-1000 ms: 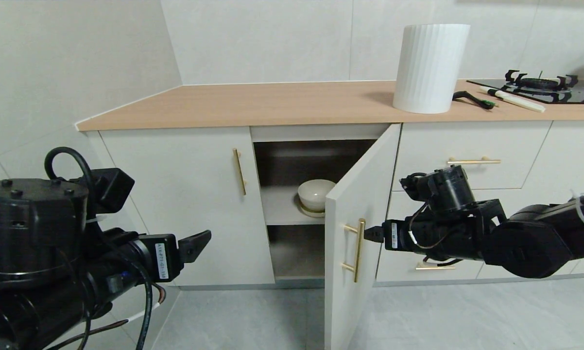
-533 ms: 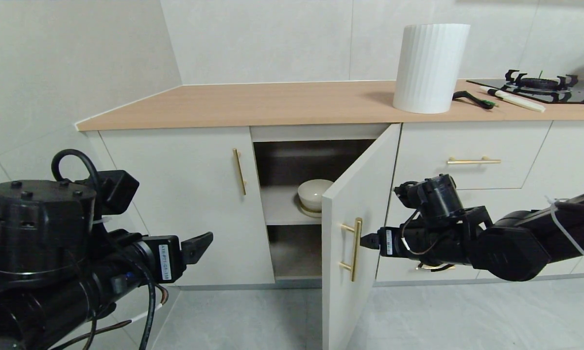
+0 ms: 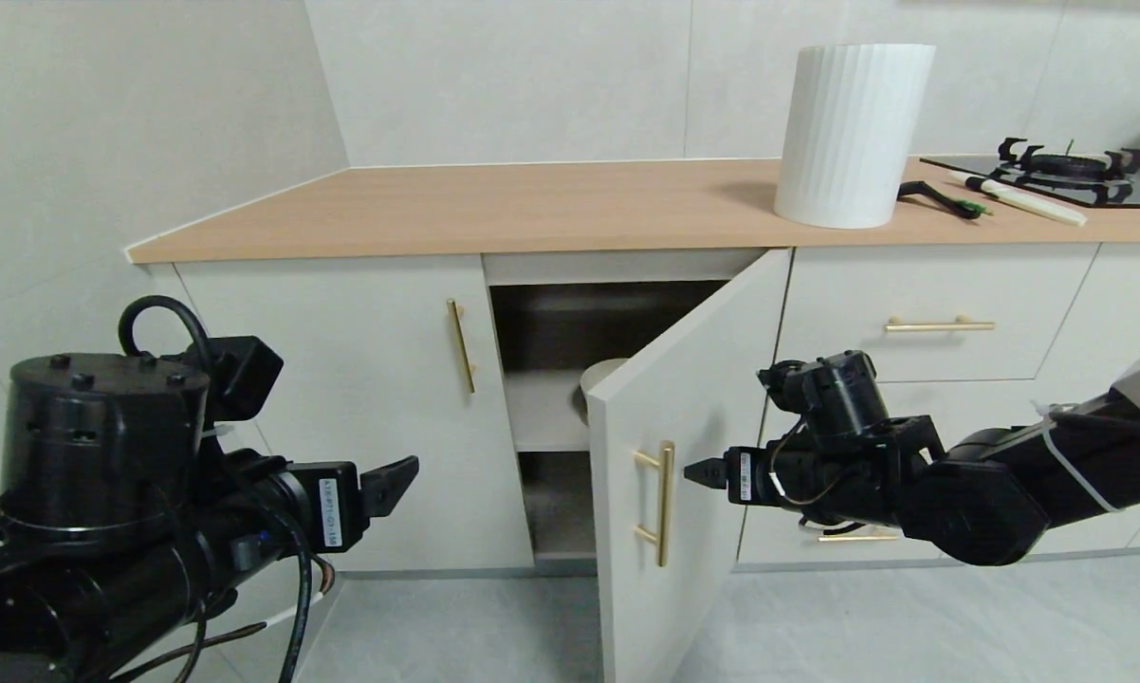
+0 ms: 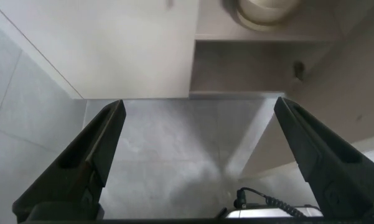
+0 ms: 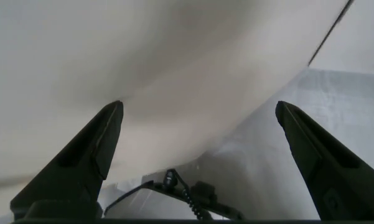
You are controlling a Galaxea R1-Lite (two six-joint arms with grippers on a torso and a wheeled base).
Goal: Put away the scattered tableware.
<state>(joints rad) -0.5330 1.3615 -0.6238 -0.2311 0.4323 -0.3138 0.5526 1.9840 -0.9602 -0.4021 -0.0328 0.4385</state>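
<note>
head view, from the left: the left gripper (image 3: 395, 474) hangs low before the closed cabinet door (image 3: 342, 408), its fingers spread wide and holding nothing, parked out of the way, i judge. on the middle shelf (image 3: 542, 413) the bowl (image 3: 603, 372) sits half hidden behind the open door (image 3: 684, 379), so it looks already put away. the right gripper (image 3: 695, 471), fingers likewise apart and empty, points at that door's face just beside the brass handle (image 3: 663, 503), likely placed to swing it shut; contact i cannot tell.
</note>
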